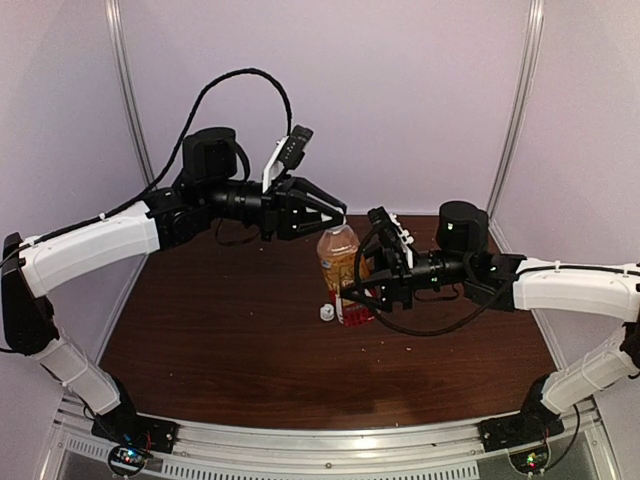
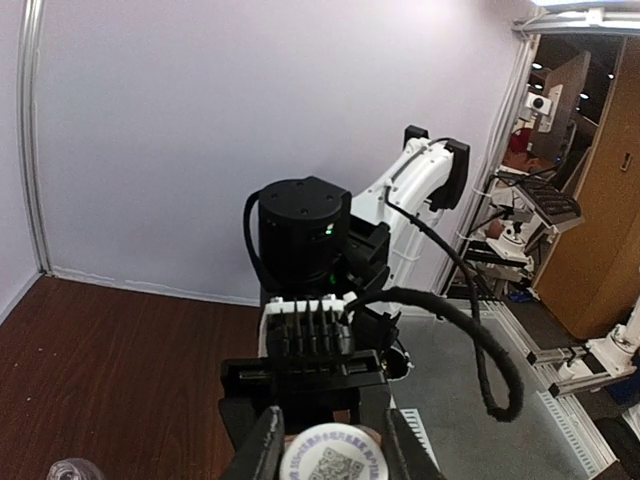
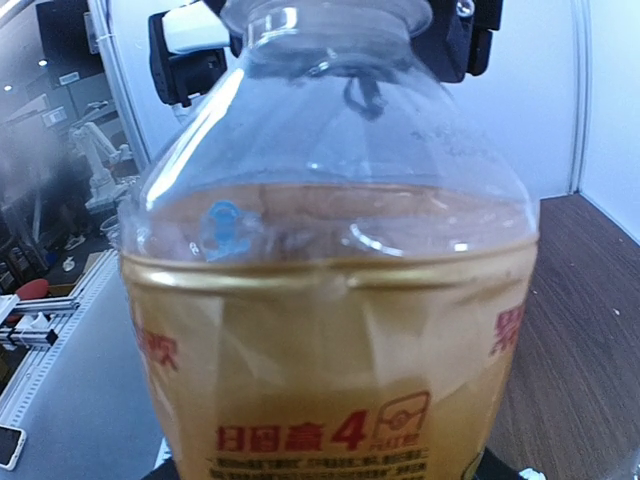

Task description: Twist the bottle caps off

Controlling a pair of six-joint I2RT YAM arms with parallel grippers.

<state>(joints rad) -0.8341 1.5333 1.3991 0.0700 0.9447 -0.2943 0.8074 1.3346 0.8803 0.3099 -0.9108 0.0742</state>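
Note:
The amber bottle (image 1: 339,265) with a red label is held up, slightly tilted, over the table's middle and fills the right wrist view (image 3: 330,350). My right gripper (image 1: 352,293) is shut on its lower body from the right. My left gripper (image 1: 336,213) reaches in from the left at the bottle's top. Its fingers (image 2: 262,448) press both sides of a white cap (image 2: 332,457) printed with a code. I cannot tell whether this cap is still on the neck. A second white cap (image 1: 327,313) lies loose on the table. A clear rounded top (image 2: 72,468), perhaps the clear bottle, shows at the frame's corner.
The brown table (image 1: 220,340) is closed in by pale walls at the back and sides. A metal rail (image 1: 320,440) runs along the near edge. The left arm's black cable (image 1: 240,80) loops above it.

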